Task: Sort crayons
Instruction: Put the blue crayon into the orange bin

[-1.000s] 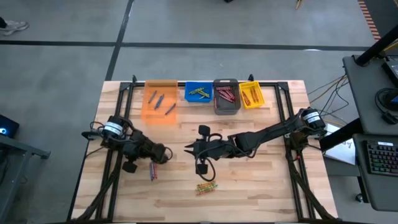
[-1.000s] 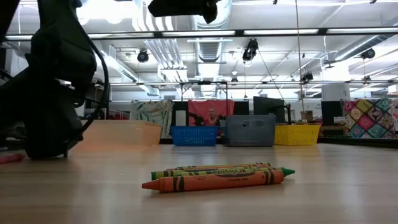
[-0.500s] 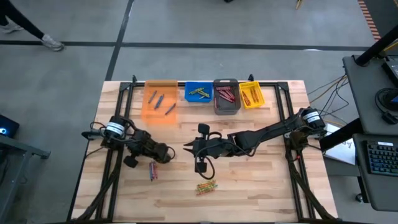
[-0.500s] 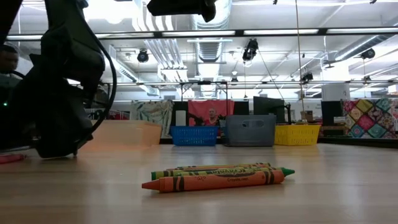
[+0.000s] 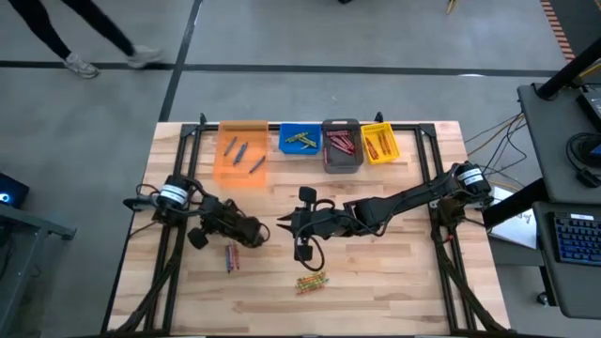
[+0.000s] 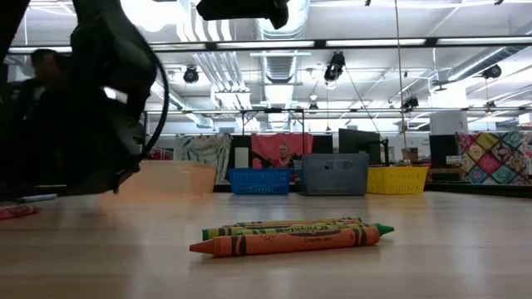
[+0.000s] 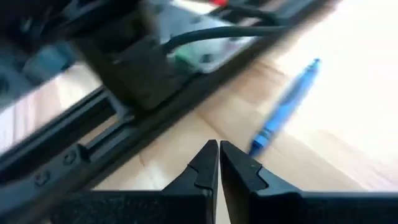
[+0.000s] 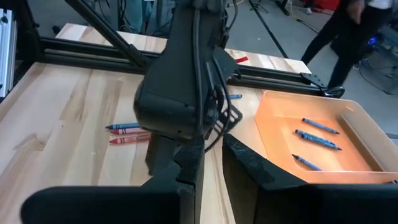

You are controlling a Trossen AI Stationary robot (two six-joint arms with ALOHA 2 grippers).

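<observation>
My left gripper point(image 5: 260, 232) is shut and low over the left part of the table; it also shows in its wrist view point(image 7: 219, 146). A blue crayon point(image 7: 283, 109) lies on the wood just beyond its fingertips, apart from them. My right gripper point(image 5: 285, 225) is open and empty, facing the left gripper; it also shows in its wrist view point(image 8: 212, 149). Red and blue crayons point(image 5: 230, 256) lie near the left gripper. Green and orange crayons point(image 5: 312, 280) lie toward the near edge and show in the low view point(image 6: 291, 232).
Along the far edge stand an orange bin point(image 5: 241, 164) with blue crayons, a blue bin point(image 5: 300, 150) with green-yellow ones, a grey bin point(image 5: 343, 161) with red ones and a yellow bin point(image 5: 378, 156) with orange ones. Dark frame rails run along both table sides. A person walks beyond the table.
My left gripper has gone a little toward the table's right edge, closer to my right gripper, and its wrist has turned somewhat. The crayons on the table have stayed where they were.
</observation>
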